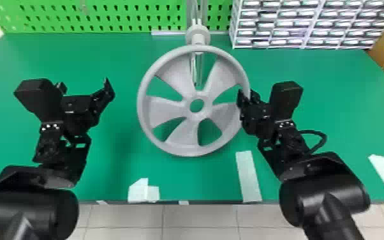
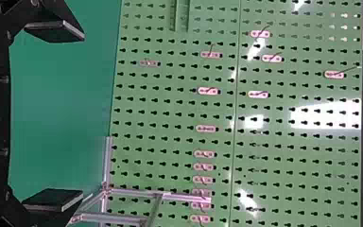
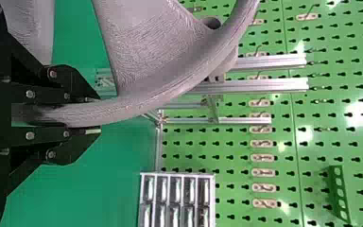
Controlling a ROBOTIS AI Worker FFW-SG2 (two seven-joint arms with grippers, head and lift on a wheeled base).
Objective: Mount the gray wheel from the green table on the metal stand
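Note:
The gray wheel (image 1: pixel 186 132) hangs over the green table (image 1: pixel 111 172), its spoked face toward the head camera. At its right rim is my right gripper (image 1: pixel 245 97); in the right wrist view the right gripper (image 3: pixel 92 115) is shut on the rim of the wheel (image 3: pixel 170 90). My left gripper (image 1: pixel 84 84) stands open to the left of the wheel, apart from it; the left wrist view shows the left gripper (image 2: pixel 54 116) with nothing between its fingers. Behind the wheel's top edge rises the metal stand (image 1: pixel 197 12) with a pale round hub (image 1: pixel 197 33). The wheel partly covers the stand's lower part.
A green pegboard (image 1: pixel 105 16) lines the table's back edge. At the back right stands a rack of small drawers (image 1: pixel 306 24). White tape pieces (image 1: pixel 248 177) lie along the table's front edge. Several hooks (image 2: pixel 208 91) are on the pegboard.

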